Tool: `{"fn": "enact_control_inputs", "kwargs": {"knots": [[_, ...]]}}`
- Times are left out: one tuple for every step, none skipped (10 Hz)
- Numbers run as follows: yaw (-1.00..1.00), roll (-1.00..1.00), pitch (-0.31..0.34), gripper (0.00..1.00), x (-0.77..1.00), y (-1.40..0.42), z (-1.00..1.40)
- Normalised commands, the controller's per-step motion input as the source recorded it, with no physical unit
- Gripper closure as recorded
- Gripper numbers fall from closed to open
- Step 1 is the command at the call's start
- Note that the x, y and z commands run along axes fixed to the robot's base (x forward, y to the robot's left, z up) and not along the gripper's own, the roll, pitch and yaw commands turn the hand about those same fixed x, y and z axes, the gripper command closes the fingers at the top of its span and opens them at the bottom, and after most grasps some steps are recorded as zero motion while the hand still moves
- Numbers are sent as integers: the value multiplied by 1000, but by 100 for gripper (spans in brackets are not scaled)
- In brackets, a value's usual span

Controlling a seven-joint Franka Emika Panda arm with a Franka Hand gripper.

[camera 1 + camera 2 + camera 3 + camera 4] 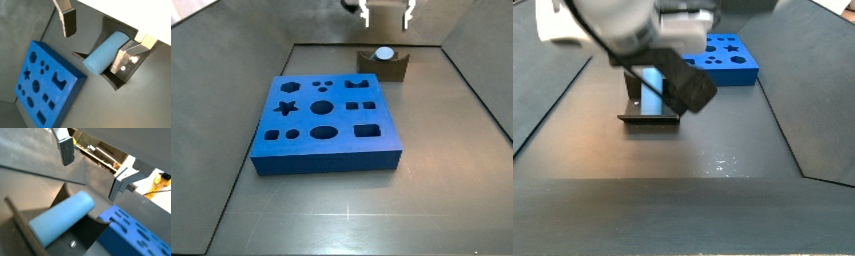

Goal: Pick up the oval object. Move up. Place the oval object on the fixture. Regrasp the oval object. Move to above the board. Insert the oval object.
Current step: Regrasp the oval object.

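Pale blue oval object (107, 51) on fixture (385, 68), hand (385, 12) open above

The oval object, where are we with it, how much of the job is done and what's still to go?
Done: the oval object lies in the fixture, so pickup and placing look complete. In hand: the gripper hangs open above the fixture, fingers apart and empty in both wrist views, so the regrasp is not yet made. Left: regrasp, carry over the board, and insert; its holes show empty.
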Motion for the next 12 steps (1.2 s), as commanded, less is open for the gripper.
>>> {"fn": "enact_control_inputs", "kwargs": {"knots": [[15,33,68,0,-40,8,872],[-1,33,76,0,-34,11,625],[-10,35,81,0,-30,9,498],[-21,38,84,0,-27,9,246],[1,1000,58,0,-64,-1000,397],[1,1000,55,0,-55,-1000,350],[0,1000,43,0,-92,-1000,304],[0,1000,34,0,-103,-870,178],[-1,1000,30,0,-85,-710,100],[-1,1000,27,0,-51,-471,55],[0,1000,25,0,-38,-274,31],[0,1000,22,0,-33,-82,21]]}}
